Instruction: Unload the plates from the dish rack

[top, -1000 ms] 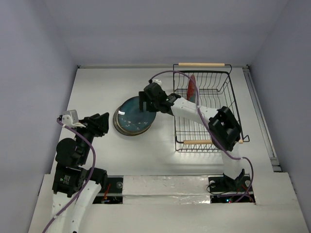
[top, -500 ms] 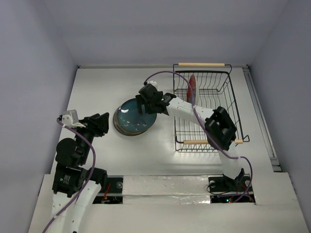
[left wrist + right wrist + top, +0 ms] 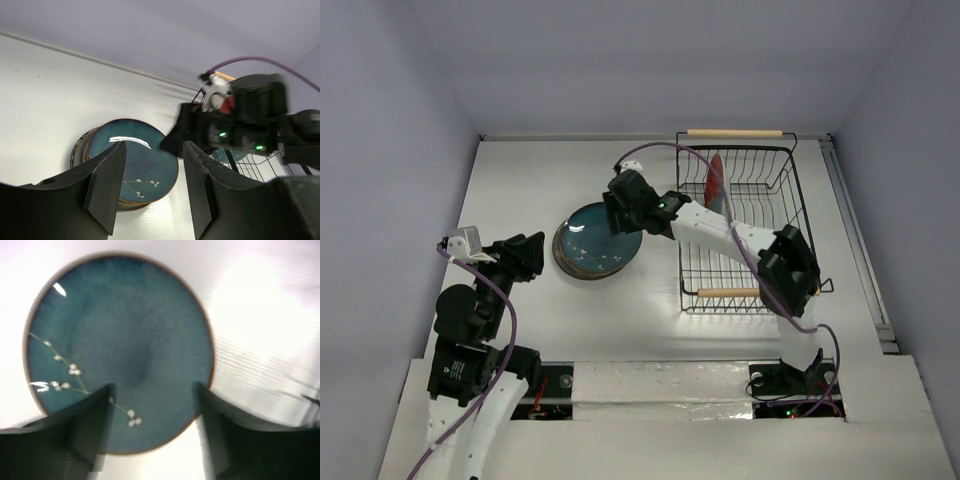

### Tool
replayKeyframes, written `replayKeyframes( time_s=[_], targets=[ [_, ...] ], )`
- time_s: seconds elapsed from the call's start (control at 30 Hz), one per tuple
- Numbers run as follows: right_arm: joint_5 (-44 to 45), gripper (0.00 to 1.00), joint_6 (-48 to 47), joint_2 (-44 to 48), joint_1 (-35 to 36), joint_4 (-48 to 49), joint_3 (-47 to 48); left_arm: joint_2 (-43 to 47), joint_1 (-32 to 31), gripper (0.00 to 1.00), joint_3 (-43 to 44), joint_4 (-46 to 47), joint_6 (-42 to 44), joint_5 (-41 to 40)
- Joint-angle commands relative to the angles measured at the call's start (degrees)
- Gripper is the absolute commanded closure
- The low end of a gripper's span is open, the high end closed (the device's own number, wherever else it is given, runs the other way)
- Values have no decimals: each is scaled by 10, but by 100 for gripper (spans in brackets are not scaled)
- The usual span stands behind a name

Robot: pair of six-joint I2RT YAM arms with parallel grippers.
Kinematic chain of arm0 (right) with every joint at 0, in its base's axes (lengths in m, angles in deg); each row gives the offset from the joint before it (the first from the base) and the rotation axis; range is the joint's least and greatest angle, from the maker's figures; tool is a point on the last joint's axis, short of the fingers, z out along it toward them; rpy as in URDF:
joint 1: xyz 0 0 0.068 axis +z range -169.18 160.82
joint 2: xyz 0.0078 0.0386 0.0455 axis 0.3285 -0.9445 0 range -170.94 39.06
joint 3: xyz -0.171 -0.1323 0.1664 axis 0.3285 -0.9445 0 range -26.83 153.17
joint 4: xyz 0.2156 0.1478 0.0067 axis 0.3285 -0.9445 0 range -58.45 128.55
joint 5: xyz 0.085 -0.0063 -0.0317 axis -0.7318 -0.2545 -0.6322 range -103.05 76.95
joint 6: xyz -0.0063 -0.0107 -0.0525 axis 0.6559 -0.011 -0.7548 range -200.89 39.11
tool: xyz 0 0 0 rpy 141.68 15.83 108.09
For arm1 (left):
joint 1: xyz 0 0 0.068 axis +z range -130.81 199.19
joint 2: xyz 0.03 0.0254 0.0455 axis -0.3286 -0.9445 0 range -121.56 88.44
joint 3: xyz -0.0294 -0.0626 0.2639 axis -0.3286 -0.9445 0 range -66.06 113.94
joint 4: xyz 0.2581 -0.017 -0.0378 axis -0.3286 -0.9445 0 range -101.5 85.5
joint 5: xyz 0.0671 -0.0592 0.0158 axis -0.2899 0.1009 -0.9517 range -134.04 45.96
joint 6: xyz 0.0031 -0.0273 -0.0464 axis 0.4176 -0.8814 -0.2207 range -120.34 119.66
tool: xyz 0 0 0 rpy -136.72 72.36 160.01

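A white table (image 3: 520,180) seen from above, with two robot arms reaching in from the near edge. Left of centre sits a stack of plates (image 3: 561,258). The teal blue plate (image 3: 592,238) lies flat on top, painted with a thin branch of small white blossoms (image 3: 70,371). Only the rims of the plates beneath show.

The right gripper (image 3: 622,208) hovers over the far right edge of the teal plate. Its fingers (image 3: 75,440) are spread apart with nothing between them, and the wrist view shows only the plate's face below.

The black wire dish rack (image 3: 715,268) stands to the right of the stack, with a pale wooden handle (image 3: 735,132) at its far end. One red plate (image 3: 715,180) stands on edge in the far half of the rack.

The right arm (image 3: 720,228) stretches across the rack's left side and covers part of it. A purple cable (image 3: 660,150) loops over the arm. From the left wrist camera, the right gripper blocks most of the rack, and two small green lights (image 3: 222,134) glow on it.

The left gripper (image 3: 525,256) hangs near the stack's left side, apart from it, fingers (image 3: 107,185) parted and holding nothing.
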Motion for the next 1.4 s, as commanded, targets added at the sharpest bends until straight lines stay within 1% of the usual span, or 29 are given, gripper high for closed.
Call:
replayKeyframes(
  time_s=[0.0,0.03,0.07,0.1,0.17,0.2,0.23,0.3,0.33,0.37,0.4,0.43,0.47,0.5,0.53,0.63,0.7,0.8,0.83,0.93,0.97,1.03,1.07,1.13,1.2,1.23,1.27,1.3,1.37],
  targets=[
    [72,38,-26,111,4,43,-8,7,-3,54,-5,31,-1,6],
    [115,61,-30,124,4,33,-10,7,-3,54,-5,31,-2,6],
    [137,91,-33,153,4,27,-14,6,-3,54,-5,30,-2,6],
    [155,100,-38,167,-9,19,-23,6,-3,54,-5,30,-1,6],
    [200,100,-44,201,-23,11,-41,7,-3,54,-5,31,-2,6],
    [211,100,-49,238,-32,12,-66,7,-3,54,-5,31,-2,6],
    [226,100,-51,256,-55,14,-78,7,-3,54,-5,32,-2,6],
    [233,100,-60,301,-79,14,-102,7,-3,54,-5,32,-1,6],
    [239,97,-61,310,-106,7,-118,7,-3,54,-5,32,-2,6],
    [238,69,-63,318,-119,1,-126,7,-3,54,-5,31,-2,6],
    [236,45,-72,323,-130,-4,-131,7,-3,54,-5,31,-2,6],
    [235,31,-74,323,-141,-20,-135,7,-3,54,-5,33,-2,6],
    [237,13,-76,319,-158,-29,-136,6,-3,54,-5,32,-2,6],
    [240,8,-83,314,-164,-36,-135,6,-3,54,-5,32,-2,6],
    [241,6,-87,307,-170,-45,-134,5,-3,54,-5,31,-1,6],
    [228,6,-105,277,-195,-39,-131,4,-3,54,-5,32,-1,6],
    [221,10,-114,252,-212,-34,-128,3,-3,54,-5,31,-2,6],
    [201,21,-124,216,-224,-25,-117,2,-3,54,-5,30,-1,6],
    [204,31,-127,207,-224,-26,-112,1,-3,54,-5,31,-2,6],
    [227,40,-135,174,-224,-41,-92,2,-3,54,-5,31,-2,6],
    [232,49,-139,170,-224,-43,-90,1,-3,54,-5,31,-1,6],
    [241,57,-148,166,-224,-47,-83,1,-3,54,-5,31,-1,6],
    [245,65,-152,166,-224,-49,-82,2,-3,54,-5,31,-1,6],
    [247,73,-161,170,-224,-53,-76,2,-3,54,-5,32,-1,6],
    [256,87,-174,181,-224,-54,-67,2,-3,54,-5,32,-1,6],
    [256,88,-180,181,-224,-55,-67,2,-3,54,-5,32,-1,6],
    [262,95,-188,191,-224,-54,-62,2,-3,54,-5,33,0,6],
    [266,98,-198,195,-224,-53,-61,2,-3,54,-5,33,0,6],
    [281,100,-225,205,-224,-52,-54,1,-3,54,-5,34,-1,6]
  ],
)
